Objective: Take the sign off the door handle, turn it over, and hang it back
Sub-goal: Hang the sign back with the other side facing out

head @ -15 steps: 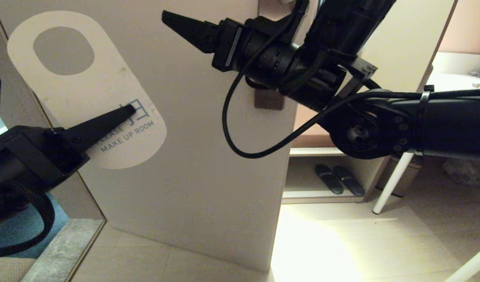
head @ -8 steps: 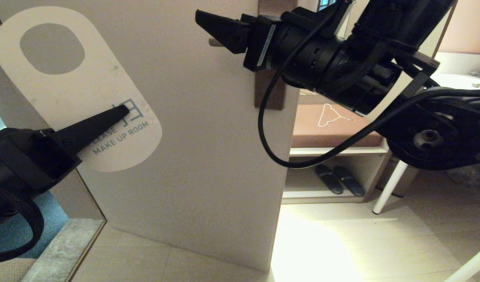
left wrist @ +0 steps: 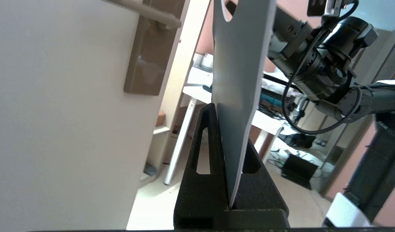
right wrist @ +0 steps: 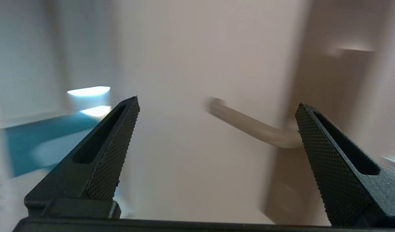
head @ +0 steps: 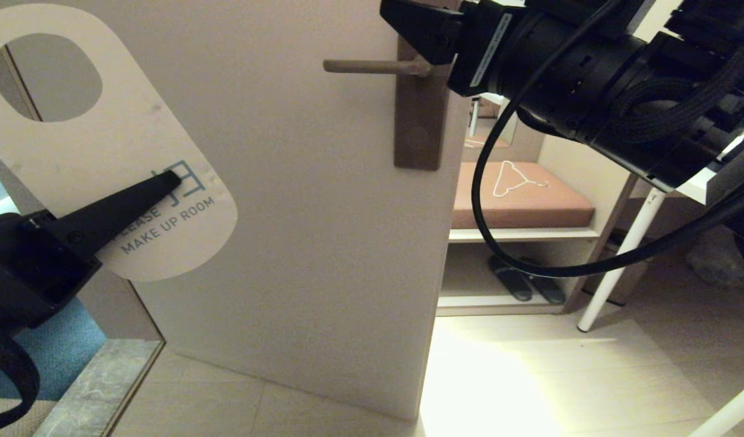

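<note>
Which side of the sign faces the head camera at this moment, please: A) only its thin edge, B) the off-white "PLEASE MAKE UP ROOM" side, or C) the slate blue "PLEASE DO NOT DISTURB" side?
B: in the head view the sign, pinched at its lower end by the left gripper, shows its off-white face with the words "MAKE UP ROOM", off the door handle.

Off-white sign (head: 105,152) with slate lettering, bronze door handle (head: 372,66), black pincer (head: 165,181)

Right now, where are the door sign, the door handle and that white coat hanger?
sign (head: 123,152): head view, off-white face above the lettering.
door handle (head: 372,66): head view, middle of the lever bar.
white coat hanger (head: 513,179): head view, wire frame lying on the brown bench.
</note>
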### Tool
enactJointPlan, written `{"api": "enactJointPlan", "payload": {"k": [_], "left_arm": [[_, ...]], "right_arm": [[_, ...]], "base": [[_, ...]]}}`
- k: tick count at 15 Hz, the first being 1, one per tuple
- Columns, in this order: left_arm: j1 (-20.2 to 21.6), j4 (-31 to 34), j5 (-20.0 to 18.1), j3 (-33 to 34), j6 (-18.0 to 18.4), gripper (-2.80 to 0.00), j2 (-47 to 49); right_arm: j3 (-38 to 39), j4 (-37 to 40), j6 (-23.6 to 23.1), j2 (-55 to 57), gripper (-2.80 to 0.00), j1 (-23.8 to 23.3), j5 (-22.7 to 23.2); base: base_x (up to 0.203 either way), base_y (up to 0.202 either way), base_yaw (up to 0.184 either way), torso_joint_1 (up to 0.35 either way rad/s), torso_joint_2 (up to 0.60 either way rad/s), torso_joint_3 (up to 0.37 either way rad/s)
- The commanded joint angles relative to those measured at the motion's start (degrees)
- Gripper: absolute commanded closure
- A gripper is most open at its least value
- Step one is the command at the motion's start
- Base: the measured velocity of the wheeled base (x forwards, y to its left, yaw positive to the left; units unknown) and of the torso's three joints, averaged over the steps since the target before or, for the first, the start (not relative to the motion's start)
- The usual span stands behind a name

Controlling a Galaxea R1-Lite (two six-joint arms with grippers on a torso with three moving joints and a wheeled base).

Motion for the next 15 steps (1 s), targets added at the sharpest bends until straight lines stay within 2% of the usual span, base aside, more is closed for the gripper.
{"api": "enactJointPlan", "payload": {"k": [1, 2, 3, 6, 8, 12, 15], "left_arm": [[0.7, -0.3, -0.2, 0.8, 0.2, 0.00, -1.3], [0.7, -0.3, -0.2, 1.3, 0.6, 0.00, -1.8], [0.8, -0.3, -0.2, 1.7, 0.7, 0.00, -2.6], [0.7, -0.3, -0.2, 4.3, 1.1, 0.00, -4.6], [0.7, -0.3, -0.2, 5.7, 1.3, 0.00, -6.0], [0.7, -0.3, -0.3, 5.8, 1.9, 0.00, -6.8], [0.8, -0.3, -0.2, 6.2, 4.4, 0.00, -6.9]], "right_arm": [[3.7, -0.4, -1.0, -3.4, -2.80, -0.8, -4.4], [6.0, -0.5, -1.4, -4.7, -2.80, -1.6, -6.2], [9.0, -0.5, -1.6, -6.4, 0.00, -2.3, -7.7], [20.0, -0.6, -1.8, -13.2, 0.00, -5.6, -10.6], [29.3, -0.6, -1.8, -18.8, 0.00, -9.6, -11.2], [46.2, -0.6, -2.1, -30.8, 0.00, -23.3, -14.2], [58.5, -0.4, -3.1, -41.1, 0.00, -31.6, -15.5]], "base": [[0.000, 0.000, 0.000, 0.000, 0.00, 0.000], [0.000, 0.000, 0.000, 0.000, 0.00, 0.000], [0.000, 0.000, 0.000, 0.000, 0.00, 0.000], [0.000, 0.000, 0.000, 0.000, 0.00, 0.000], [0.000, 0.000, 0.000, 0.000, 0.00, 0.000], [0.000, 0.000, 0.000, 0.000, 0.00, 0.000], [0.000, 0.000, 0.000, 0.000, 0.00, 0.000]]}}
